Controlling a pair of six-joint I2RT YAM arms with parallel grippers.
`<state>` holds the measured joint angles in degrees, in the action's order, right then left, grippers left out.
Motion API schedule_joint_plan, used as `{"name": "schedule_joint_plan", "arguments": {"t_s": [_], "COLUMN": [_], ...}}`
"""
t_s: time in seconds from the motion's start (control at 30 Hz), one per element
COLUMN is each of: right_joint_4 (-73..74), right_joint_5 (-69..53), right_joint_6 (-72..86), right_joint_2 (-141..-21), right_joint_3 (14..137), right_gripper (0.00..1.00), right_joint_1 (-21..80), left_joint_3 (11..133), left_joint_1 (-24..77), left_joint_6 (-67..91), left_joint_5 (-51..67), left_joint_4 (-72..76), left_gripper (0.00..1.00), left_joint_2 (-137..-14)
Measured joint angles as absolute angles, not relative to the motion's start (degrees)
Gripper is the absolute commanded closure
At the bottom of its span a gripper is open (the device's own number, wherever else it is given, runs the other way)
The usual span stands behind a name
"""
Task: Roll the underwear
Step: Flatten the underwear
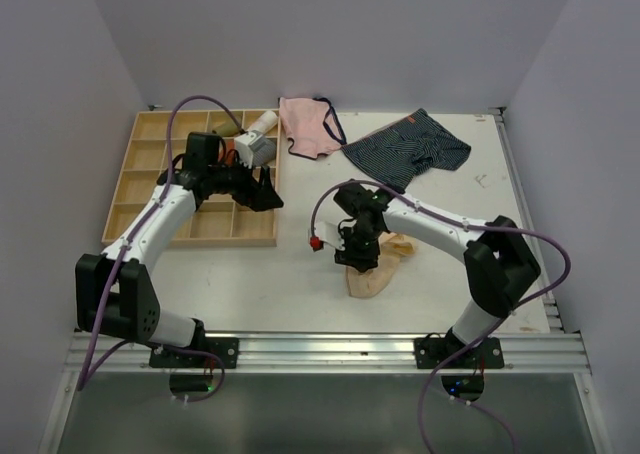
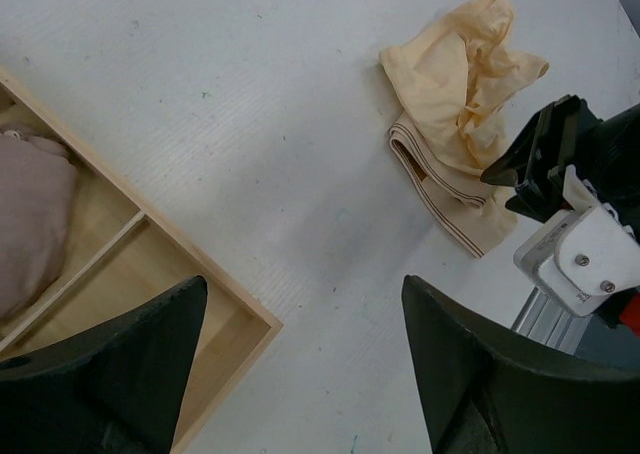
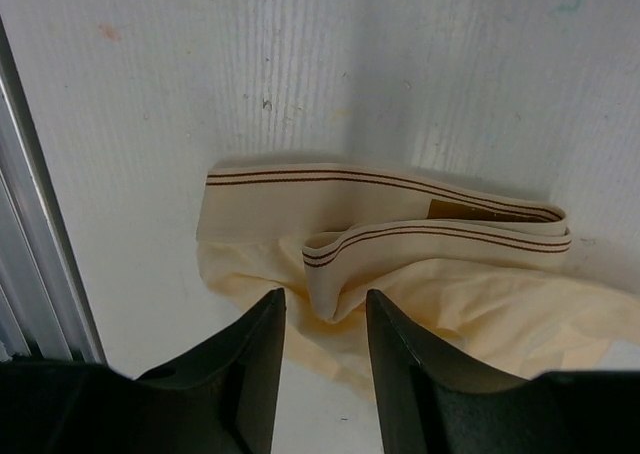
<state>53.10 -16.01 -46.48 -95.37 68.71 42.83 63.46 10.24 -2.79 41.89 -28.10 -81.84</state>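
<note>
- Underwear point(image 1: 378, 274): pale peach-beige cloth, crumpled in a loose heap on the table point(image 1: 250, 284), right of centre and toward the near edge.
- Shows, in the right wrist view, a cream waistband with two thin brown lines, folded back on itself into a flat loop, with a small tan label on one layer and softer cloth bunched below the band.
- Lies directly beneath the right jaws, which point down at the heap from above.
- Right jaws: set to a slim gap, fingertips point(image 3: 262, 324) either side of the looped end of the waistband; cannot tell whether pinching the cloth or standing just clear of it.
- Left jaws: spread wide with nothing between them, well apart from the underwear, hovering over the near right corner of the wooden tray point(image 1: 200, 242) and the table beside it.
- Wooden tray: shallow, split into compartments, on the left half of the table; holds a pinkish-grey bundle of cloth point(image 2: 30, 214) in one compartment and a pale roll point(image 1: 258, 142) at its far right corner.
- Pink pair with dark trim point(image 1: 308, 126): at the far edge, just right of the tray.
- Navy striped pair point(image 1: 410, 152): spread flat beside the pink pair, farther back than the underwear.
</note>
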Motion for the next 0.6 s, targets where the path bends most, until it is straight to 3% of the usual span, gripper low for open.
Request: {"name": "schedule_joint_plan", "arguments": {"t_s": [0.3, 0.43, 0.47, 0.5, 0.6], "right_joint_4": [52.0, 51.1, 51.1, 51.3, 53.1], "right_joint_5": [-15.5, -14.4, -14.3, -14.2, -14.0], "right_joint_6": [-48.9, -49.9, -50.0, -50.2, -49.6], "right_joint_2": [-101.0, -101.8, -101.8, -101.8, -101.8], "right_joint_3": [66.8, 66.5, 66.6, 67.0, 70.1], "right_gripper": [0.57, 0.81, 0.93, 0.98, 1.0], "right_joint_1": [43.3, 43.5, 43.5, 43.5, 43.5], "left_joint_3": [62.6, 61.5, 61.2, 61.0, 60.5], "left_joint_1": [9.8, 9.7, 9.7, 9.7, 9.7], "left_joint_6": [-3.3, -3.8, -3.9, -4.1, -4.3], "left_joint_5": [41.8, 41.8, 41.8, 41.8, 41.8], "left_joint_4": [-28.2, -28.3, -28.3, -28.4, -28.3], "left_gripper": [0.17, 0.17, 0.17, 0.17, 0.17], "left_joint_2": [-81.8, -81.8, -81.8, -81.8, -81.8]}}
